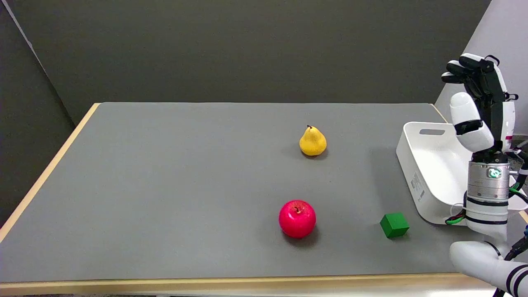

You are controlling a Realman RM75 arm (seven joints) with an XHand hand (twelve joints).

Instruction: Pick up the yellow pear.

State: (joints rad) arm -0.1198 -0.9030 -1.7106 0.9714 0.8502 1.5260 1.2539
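Note:
The yellow pear (312, 142) stands upright on the grey table, right of centre and toward the back. My right hand (478, 103) is raised at the far right, above the white bin, well to the right of the pear and clear of it. Its fingers point upward, are spread apart, and hold nothing.
A red apple (297, 218) sits near the front, below the pear. A green cube (394, 225) lies to the apple's right. A white bin (425, 181) stands at the table's right edge, under my forearm. The table (165, 185) has a wooden rim.

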